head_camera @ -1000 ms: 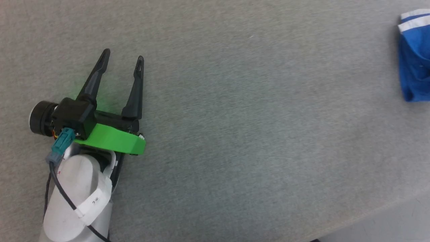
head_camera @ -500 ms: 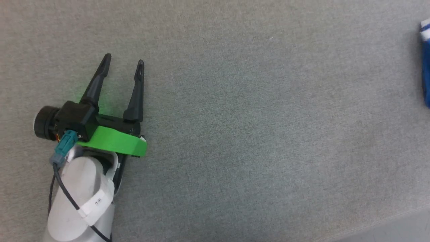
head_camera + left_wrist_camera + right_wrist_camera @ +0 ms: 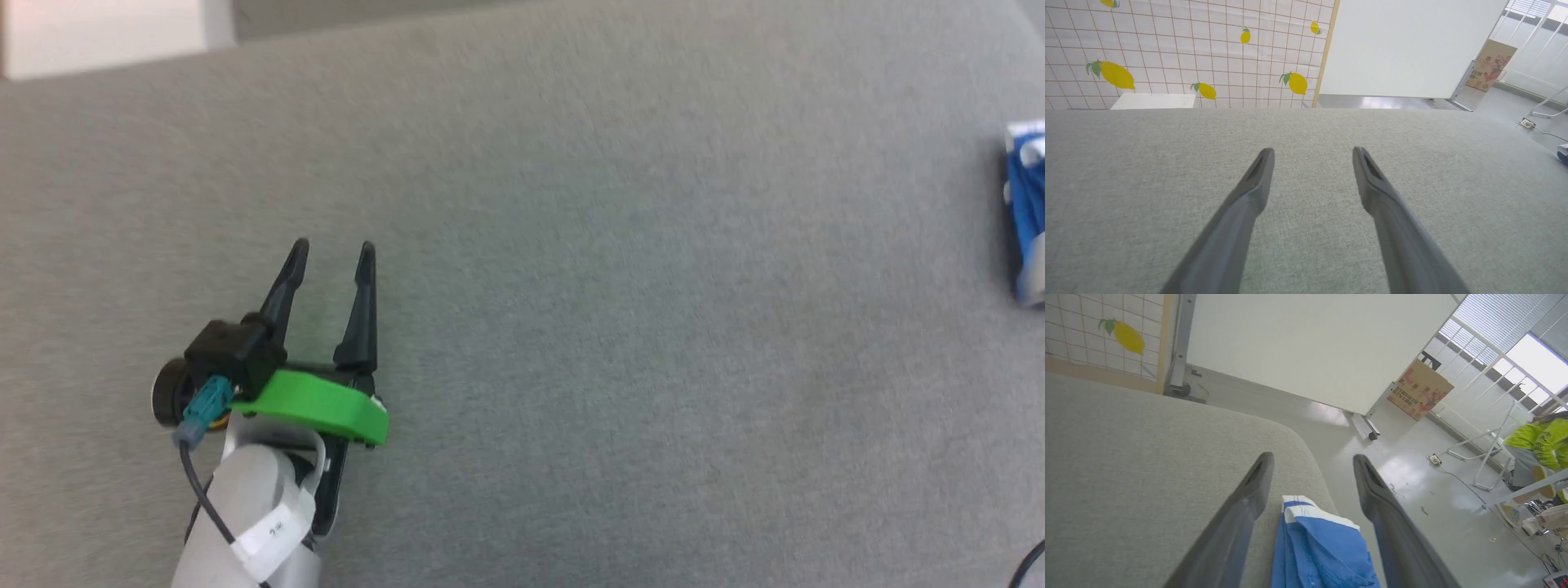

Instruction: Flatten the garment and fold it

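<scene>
Garment position: you'll find the garment (image 3: 1020, 204) at the far right edge of the head view, cut off by the frame. In the right wrist view it (image 3: 1323, 547) lies near the table's rounded corner, close to the edge.
Garment axis: its long axis runs up and down the head view. In the right wrist view it runs along the line of the fingers, with the white-banded end pointing away from the wrist.
Garment fabric: bright blue, soft and rumpled into loose folds rather than spread flat, with two white stripes across the far end.
Table (image 3: 571, 286): flat, covered in grey woven cloth with a fine, even texture.
Right gripper (image 3: 1312, 456): the fingers are spread wide and the garment shows between them and below. They don't touch it.
Left gripper (image 3: 333, 245): the fingers are parted and hold nothing. It sits over bare table, well apart from the garment, pointing up the head view.
Finger shape: the fingers (image 3: 1257, 179) are long, dark and matte, tapering to narrow tips with a slot near each tip.
Left wrist: a bright green plastic bracket (image 3: 318, 404) sits above a pale, rounded forearm.
Background: a tiled wall (image 3: 1167, 49) printed with yellow lemons.
</scene>
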{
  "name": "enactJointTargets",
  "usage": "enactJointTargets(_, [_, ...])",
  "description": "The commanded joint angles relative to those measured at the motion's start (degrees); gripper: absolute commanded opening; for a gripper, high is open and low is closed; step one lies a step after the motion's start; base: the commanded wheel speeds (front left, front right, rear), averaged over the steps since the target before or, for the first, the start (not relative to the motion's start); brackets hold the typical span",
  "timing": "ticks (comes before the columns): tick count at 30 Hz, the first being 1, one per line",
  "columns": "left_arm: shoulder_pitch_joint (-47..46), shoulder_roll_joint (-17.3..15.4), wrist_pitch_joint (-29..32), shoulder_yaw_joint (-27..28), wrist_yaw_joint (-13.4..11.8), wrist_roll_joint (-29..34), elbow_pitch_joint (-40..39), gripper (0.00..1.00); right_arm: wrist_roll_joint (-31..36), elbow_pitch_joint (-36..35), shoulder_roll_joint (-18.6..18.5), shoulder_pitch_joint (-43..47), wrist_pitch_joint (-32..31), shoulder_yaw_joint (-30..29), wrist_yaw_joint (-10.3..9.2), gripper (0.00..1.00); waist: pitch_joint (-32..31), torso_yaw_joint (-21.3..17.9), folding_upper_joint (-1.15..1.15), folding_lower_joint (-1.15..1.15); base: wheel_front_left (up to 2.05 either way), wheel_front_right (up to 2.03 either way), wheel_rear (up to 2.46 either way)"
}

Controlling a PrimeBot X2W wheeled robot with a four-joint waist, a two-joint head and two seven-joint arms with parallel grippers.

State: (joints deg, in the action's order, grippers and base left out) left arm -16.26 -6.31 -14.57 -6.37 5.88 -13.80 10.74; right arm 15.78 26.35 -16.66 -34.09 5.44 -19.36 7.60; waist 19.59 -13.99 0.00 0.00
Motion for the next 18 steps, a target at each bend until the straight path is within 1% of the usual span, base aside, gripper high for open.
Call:
enactJointTargets(1, [0.8, 0.35, -0.38, 0.63, -0.33, -0.9, 0.06, 1.0, -2.74, -2.08, 1.28, 2.33, 1.01, 1.9, -0.11, 1.0, -6.44, 4.34, 0.0, 0.0, 0.0, 0.0, 0.0])
enactJointTargets(4, [2.01, 1.01, -0.4, 1.43, -0.4, -0.91, -0.18, 1.0, -7.35, -7.54, 2.87, 7.2, 2.06, 6.0, -0.11, 1.0, -8.66, 6.21, 0.0, 0.0, 0.0, 0.0, 0.0])
enactJointTargets(8, [3.31, 1.67, -0.41, 2.0, -0.3, -0.41, -0.48, 1.0, -12.85, -13.8, 5.49, 13.33, 3.2, 8.88, -0.11, 1.0, -10.86, 8.46, 0.0, 0.0, 0.0, 0.0, 0.0])
enactJointTargets(12, [4.28, 2.04, -0.41, 2.52, -0.3, 0.69, -0.81, 1.0, -15.43, -18.81, 8.51, 18.01, 4.74, 11.02, -0.11, 1.0, -12.09, 10.1, 0.0, 0.0, 0.0, 0.0, 0.0])
enactJointTargets(18, [6.3, 2.58, -0.42, 2.81, -0.02, 1.48, -0.22, 1.0, -17.51, -21.86, 11.95, 24.24, 6.96, 12.42, -0.11, 1.0, -14.19, 11.85, 0.0, 0.0, 0.0, 0.0, 0.0])
